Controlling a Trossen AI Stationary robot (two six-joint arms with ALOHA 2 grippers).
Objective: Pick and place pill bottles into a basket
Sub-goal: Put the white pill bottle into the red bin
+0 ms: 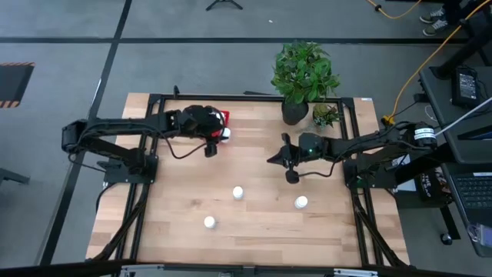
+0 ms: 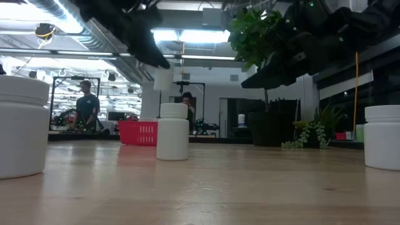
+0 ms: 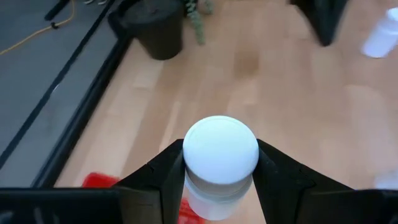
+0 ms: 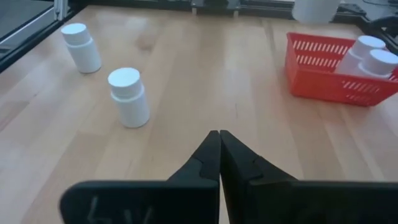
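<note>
Left gripper (image 3: 219, 177) grasping pill bottle (image 3: 221, 163) above red basket (image 1: 224, 117). Right gripper (image 4: 219, 144) clenched, empty, mid-table. Risk: off-centre release tips bottle over basket rim.

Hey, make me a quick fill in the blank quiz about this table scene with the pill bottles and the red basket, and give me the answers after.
1. The left gripper is shut on a ____.
2. The right gripper has its fingers ____ and holds nothing.
3. In the right wrist view, the red basket already holds ____ bottles.
4. In the high view, ____ bottles stand loose on the table.

Answers: pill bottle; shut; two; three
</note>
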